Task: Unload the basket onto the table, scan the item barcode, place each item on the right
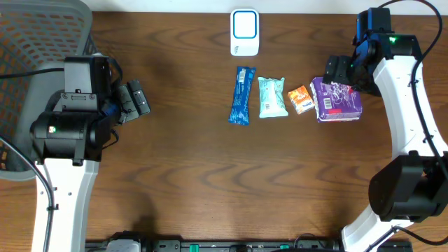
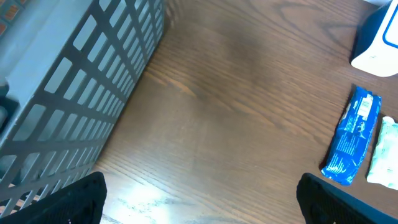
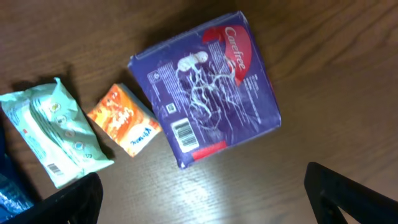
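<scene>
Purple pack, the likeliest item for this scan, lies flat on the table directly beneath my right claw, which hovers above it with its fingers spread wide and holding nothing. The printed barcode faces up on the pack's near edge, in plain view between my two fingertips.

Beside the pack, to this claw's left, sit an orange packet, then a mint pack and a blue bar, all in one row and all untouched. The scanner stands further left and well forward of the claw, past the row, at the far edge of the table.

My left claw hangs over bare wood, just as widely spread and equally empty. A grey basket lies to its left, and the blue bar is well off to its right.

By my reading, the job has hardly begun. Nothing is lifted, nothing is at the scanner, and no item has been set apart from the row. What remains is nearly everything: lowering the right claw onto the purple pack, closing on it, carrying it across to the scanner and turning the barcode toward its window. Whether any item was scanned already, I cannot tell from this scene.
</scene>
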Controlling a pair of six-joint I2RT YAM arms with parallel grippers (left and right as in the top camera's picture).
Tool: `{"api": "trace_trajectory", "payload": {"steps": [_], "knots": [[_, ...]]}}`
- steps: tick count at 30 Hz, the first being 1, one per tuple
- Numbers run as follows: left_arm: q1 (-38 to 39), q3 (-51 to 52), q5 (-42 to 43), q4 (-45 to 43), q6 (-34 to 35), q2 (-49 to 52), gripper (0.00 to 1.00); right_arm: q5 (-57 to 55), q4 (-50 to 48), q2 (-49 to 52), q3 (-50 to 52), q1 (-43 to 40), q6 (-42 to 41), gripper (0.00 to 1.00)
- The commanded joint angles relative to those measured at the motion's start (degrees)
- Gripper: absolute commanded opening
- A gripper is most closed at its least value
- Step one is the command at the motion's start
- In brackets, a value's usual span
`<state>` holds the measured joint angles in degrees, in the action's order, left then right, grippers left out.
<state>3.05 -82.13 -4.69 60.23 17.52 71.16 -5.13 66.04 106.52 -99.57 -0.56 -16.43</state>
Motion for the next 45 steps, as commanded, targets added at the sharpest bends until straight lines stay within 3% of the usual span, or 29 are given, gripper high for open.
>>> {"api": "trace_trajectory", "payload": {"steps": [1, 5, 8, 16, 23, 27, 41, 45], "knots": [[-0.2, -0.6, -0.5, 0.2, -0.8, 0.2, 0.98, 3.5, -1.2, 0.5, 1.7, 0.5, 0.9, 0.99], [-0.2, -0.6, -0.5, 0.2, -0.8, 0.2, 0.98, 7.3, -4.4, 0.5, 4.6, 1.4, 3.9, 0.98], [-0.2, -0.6, -0.5, 0.2, -0.8, 0.2, 0.98, 9.6, -9.2, 0.5, 8.4, 3.0, 7.2, 0.89], [-0.2, -0.6, -0.5, 0.2, -0.8, 0.2, 0.98, 9.6, -19.4, 0.5, 15.7, 7.1, 8.9, 0.79], [-0.2, -0.6, -0.5, 0.2, -0.8, 0.2, 0.98, 9.4, -27.5, 0.7, 21.1, 8.7, 9.5, 0.8], [-0.2, -0.6, -0.5, 0.2, -0.8, 0.2, 0.98, 10.2, -31.2, 0.7, 24.0, 8.8, 10.7, 0.72], [-0.2, -0.6, -0.5, 0.2, -0.8, 0.2, 0.98, 7.9, -34.2, 8.3, 24.4, 9.0, 11.2, 0.78], [-0.2, -0.6, -0.5, 0.2, -0.8, 0.2, 0.98, 8.9, -34.4, 9.5, 24.4, 8.9, 11.1, 0.76]]}}
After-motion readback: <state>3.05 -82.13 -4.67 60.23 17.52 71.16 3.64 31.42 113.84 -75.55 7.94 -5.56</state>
